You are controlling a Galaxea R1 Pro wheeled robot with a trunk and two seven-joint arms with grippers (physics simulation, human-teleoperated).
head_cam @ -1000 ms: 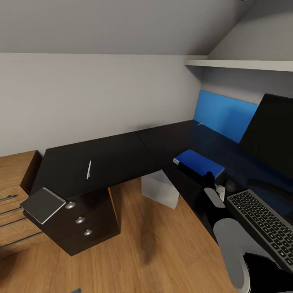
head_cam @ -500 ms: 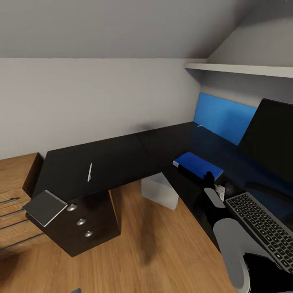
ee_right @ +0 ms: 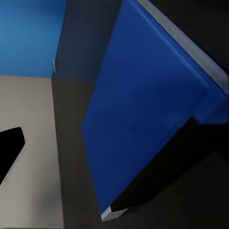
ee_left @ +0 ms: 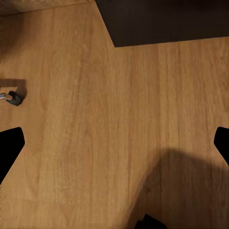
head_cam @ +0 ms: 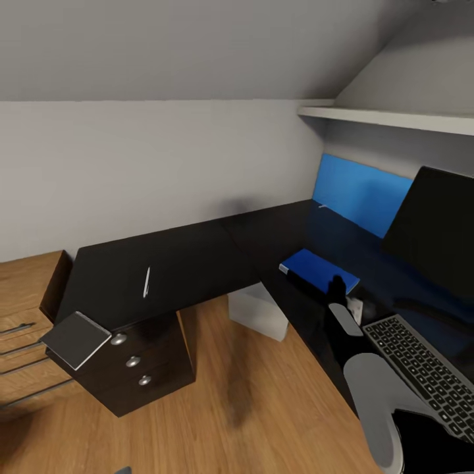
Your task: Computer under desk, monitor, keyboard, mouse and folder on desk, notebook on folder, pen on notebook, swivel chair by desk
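Folder, the blue one, lies flat on the black corner desk, between the desk's inner corner and the keyboard, with the dark monitor standing behind the keyboard. Right arm reaches forward from the lower right over the desk edge, its gripper hanging just at the folder's near end; in the right wrist view the blue cover sits close below and one dark fingertip shows off to the side, apart from the folder, so the jaws look spread, holding nothing. A small white part shows on the right gripper, too small to make out. Left gripper points down at the bare wooden floor, fingertips wide apart at both edges of its view, nothing between them. Pen lies alone on the left wing of the desk. A grey flat thing, the notebook, overhangs that wing's corner above the drawers. A white box, perhaps the computer, sits on the floor under the desk. A blue panel stands against the wall under a white shelf
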